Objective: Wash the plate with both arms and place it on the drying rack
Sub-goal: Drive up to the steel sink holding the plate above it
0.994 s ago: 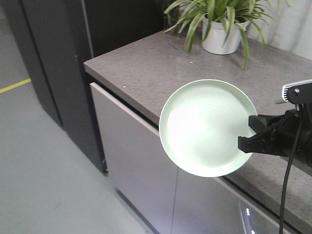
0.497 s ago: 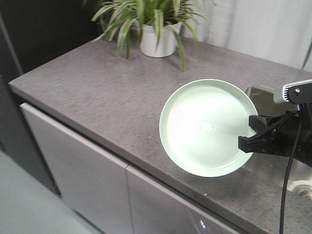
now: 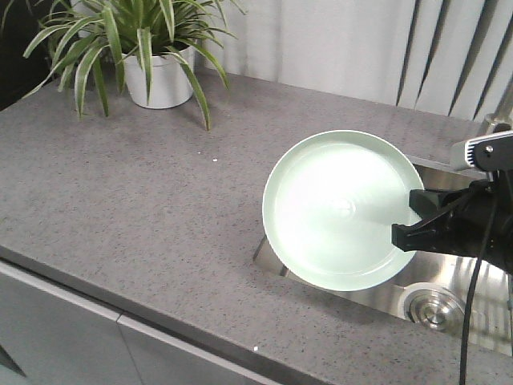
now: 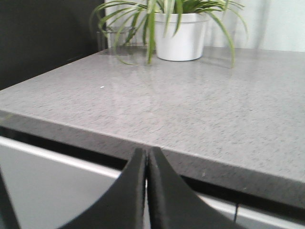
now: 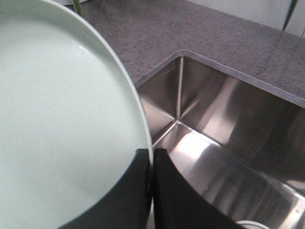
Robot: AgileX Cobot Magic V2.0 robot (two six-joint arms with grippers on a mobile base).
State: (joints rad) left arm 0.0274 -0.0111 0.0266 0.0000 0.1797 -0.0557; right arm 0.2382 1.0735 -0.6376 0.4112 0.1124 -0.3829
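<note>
Shifted: the whole backdrop of the front view. Half a second earlier the plant (image 3: 140, 40) stood far-centre and cabinet doors filled the near left. It now sits far left, the doors have nearly dropped off the near edge, and a steel sink (image 3: 473, 321) has come in under the load. Plate and right gripper keep the same spot in that view throughout, so the robot itself appears to have turned or rolled toward the sink, carrying the load with it.

- Plate (image 3: 341, 208): pale green, held in the air with its face toward the front camera. Its near-right part hangs over the sink's left corner, the rest over the counter (image 3: 144, 208). It seems to touch neither. No water shows on it.
- Right gripper (image 3: 405, 218): clamped on the plate's right rim. The wrist view shows the rim pinched between the two tips (image 5: 151, 157).
- Left gripper (image 4: 146, 155): fingers pressed together with nothing between them. It is low, before the counter's near edge, and well apart from the plate.
- Sink: the basin looks dry, with the drain (image 3: 433, 305) near right. No running water is seen.
- Rack: its edge bars just show at the right edge of the front view, over the sink.

Judgement: the carry to the sink looks almost done and washing has not begun. The left arm would need to rise to the plate for the two-armed wash. The rack must be seen more fully before placing.
</note>
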